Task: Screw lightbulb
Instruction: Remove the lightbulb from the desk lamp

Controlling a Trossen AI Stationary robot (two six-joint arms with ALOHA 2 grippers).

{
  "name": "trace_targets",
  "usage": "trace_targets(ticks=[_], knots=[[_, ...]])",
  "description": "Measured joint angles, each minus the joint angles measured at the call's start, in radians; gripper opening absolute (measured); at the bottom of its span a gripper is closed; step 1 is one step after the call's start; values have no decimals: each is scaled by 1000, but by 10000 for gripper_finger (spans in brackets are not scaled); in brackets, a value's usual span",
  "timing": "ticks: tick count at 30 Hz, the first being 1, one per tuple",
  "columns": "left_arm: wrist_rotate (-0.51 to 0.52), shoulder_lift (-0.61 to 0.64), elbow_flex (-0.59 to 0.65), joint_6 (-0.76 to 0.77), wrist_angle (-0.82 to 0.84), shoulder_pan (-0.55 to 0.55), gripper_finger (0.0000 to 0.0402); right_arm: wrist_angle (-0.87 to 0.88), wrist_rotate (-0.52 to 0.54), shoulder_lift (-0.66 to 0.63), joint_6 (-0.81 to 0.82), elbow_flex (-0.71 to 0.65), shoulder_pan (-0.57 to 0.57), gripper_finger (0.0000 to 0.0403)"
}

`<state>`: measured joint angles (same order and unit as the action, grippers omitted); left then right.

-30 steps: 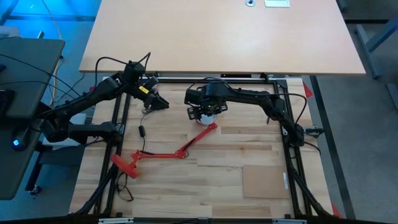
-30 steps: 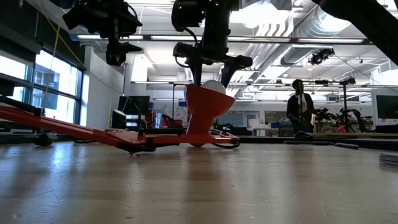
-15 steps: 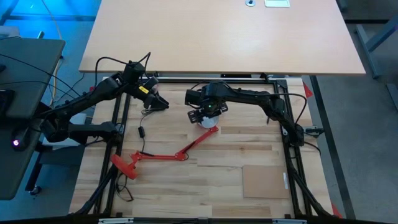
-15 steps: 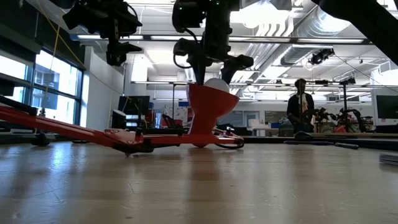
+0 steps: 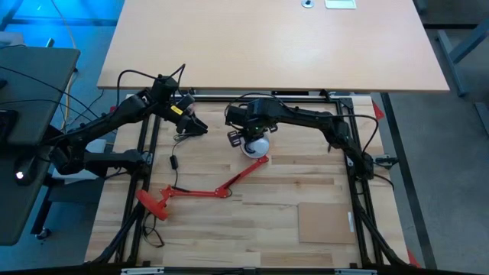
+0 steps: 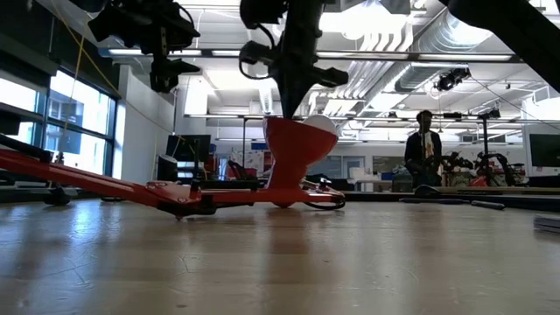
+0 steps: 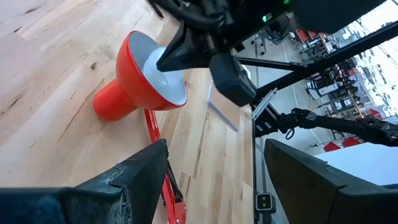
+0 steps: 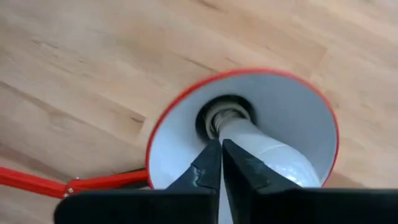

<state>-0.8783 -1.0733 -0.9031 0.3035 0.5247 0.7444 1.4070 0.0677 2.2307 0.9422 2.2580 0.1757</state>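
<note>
Lightbulb sits in red lamp; right gripper jaws closed.

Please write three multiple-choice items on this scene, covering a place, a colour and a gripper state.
1. Where is the lightbulb?
A. Inside the lamp shade
B. On the bare table
C. In the left gripper

2. What colour is the shade's outside?
A. Blue
B. Red
C. Green

3. How are the right gripper's fingers?
A. Wide apart
B. Out of view
C. Shut together

A: its base sits in the shade's socket.
B: the shade shows red in the left wrist view.
C: the fingers meet beside the bulb.
</note>
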Motion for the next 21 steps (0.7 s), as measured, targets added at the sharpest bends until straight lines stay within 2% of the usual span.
trace_targets(ticks=[2, 9, 14, 16, 21], knots=[[0, 0, 0, 0, 0, 0, 261, 0, 12, 0, -11, 20, 1, 16], [0, 0, 0, -6, 0, 0, 261, 64, -1, 0, -145, 96, 5, 80], [0, 0, 0, -29, 1, 0, 261, 171, -75, -2, -293, 98, 14, 155], [0, 0, 0, -29, 1, 0, 261, 163, -100, -5, -370, 92, 8, 189], [-4, 0, 0, -28, 2, 0, 261, 163, -87, -4, -561, 90, -29, 264]])
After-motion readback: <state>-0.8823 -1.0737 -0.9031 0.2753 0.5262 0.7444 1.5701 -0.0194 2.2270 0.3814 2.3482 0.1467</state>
